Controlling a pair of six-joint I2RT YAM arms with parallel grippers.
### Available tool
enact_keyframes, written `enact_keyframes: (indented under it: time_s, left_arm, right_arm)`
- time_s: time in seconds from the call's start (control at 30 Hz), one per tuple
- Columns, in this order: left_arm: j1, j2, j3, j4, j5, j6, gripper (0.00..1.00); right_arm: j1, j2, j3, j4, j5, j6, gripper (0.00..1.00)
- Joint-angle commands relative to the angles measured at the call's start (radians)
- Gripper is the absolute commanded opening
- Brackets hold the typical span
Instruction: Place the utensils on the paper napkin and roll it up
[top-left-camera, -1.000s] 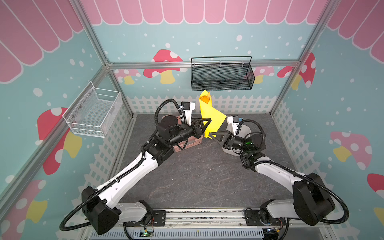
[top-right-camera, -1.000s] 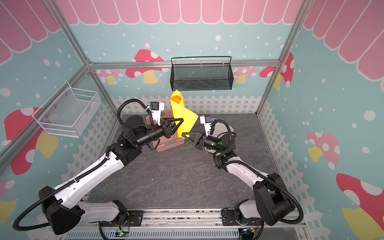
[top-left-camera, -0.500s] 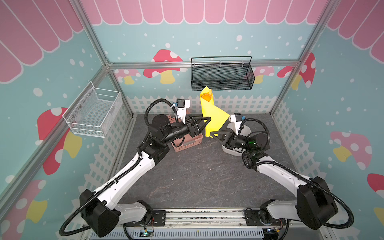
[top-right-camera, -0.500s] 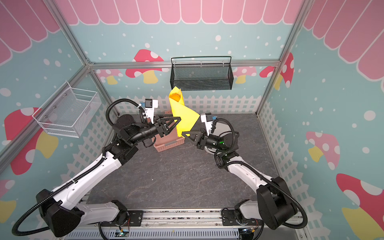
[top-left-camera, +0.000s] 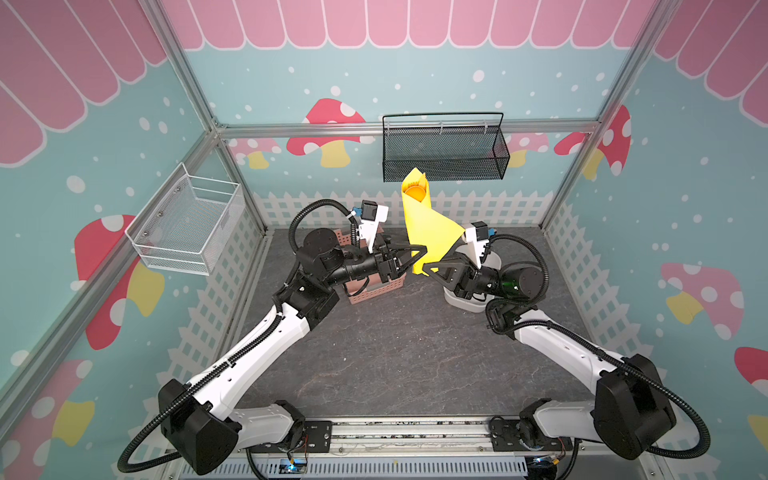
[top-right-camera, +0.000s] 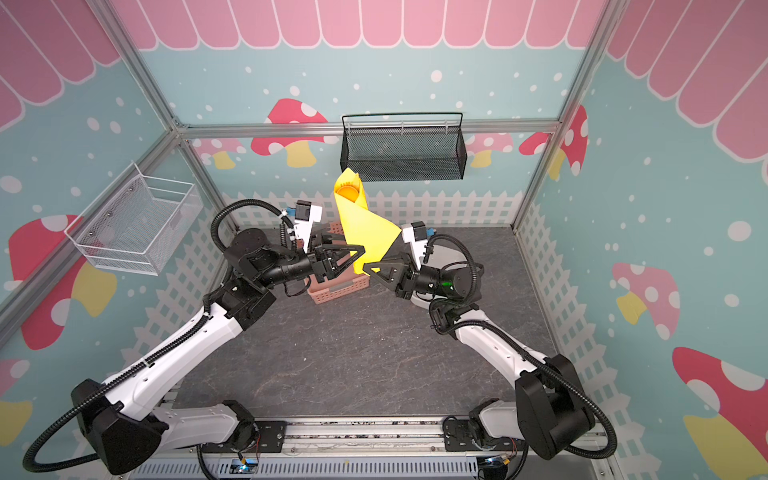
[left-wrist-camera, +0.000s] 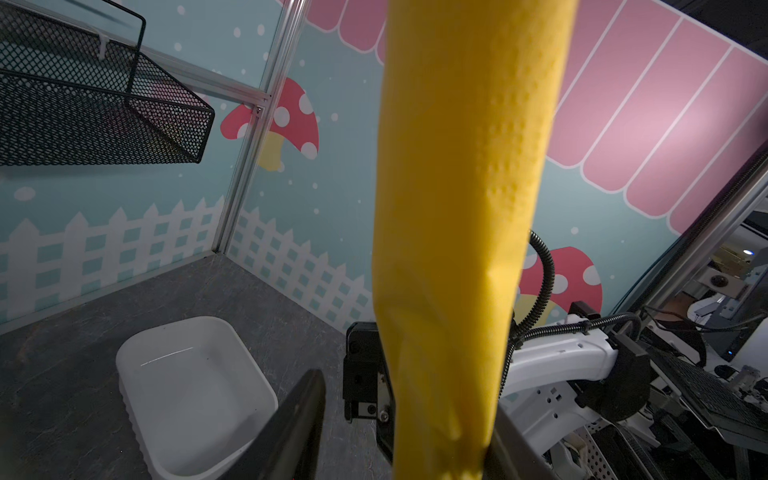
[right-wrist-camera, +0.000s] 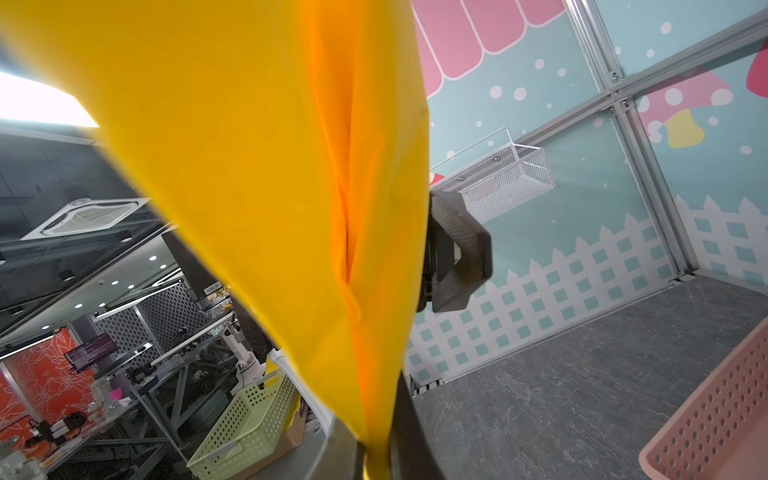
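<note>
Overhead stereo pair; wrist close-ups of napkin (left-wrist-camera: 457, 208)

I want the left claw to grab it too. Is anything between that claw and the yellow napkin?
Nothing visible. The left gripper has its open jaws on either side of the paper napkin low down, near where the right gripper pinches its bottom end.

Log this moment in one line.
paper napkin: loosely rolled, upright, midair | spoon: inside, top | right gripper: pinching bottom | left gripper: open around it
</note>
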Motion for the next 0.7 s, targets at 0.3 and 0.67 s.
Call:
enact_keyframes:
  time_s: [0.3,0.67]
  left_arm:
    - [0.006,0.0,0.023,0.053,0.03,-0.016,0.31]
    - [0.006,0.022,0.06,0.026,-0.003,-0.031,0.49]
  right_arm:
    - [0.009,-0.002,0.024,0.08,-0.031,0.045,0.0]
    - [0.009,-0.002,0.028,0.078,-0.038,0.038,0.0]
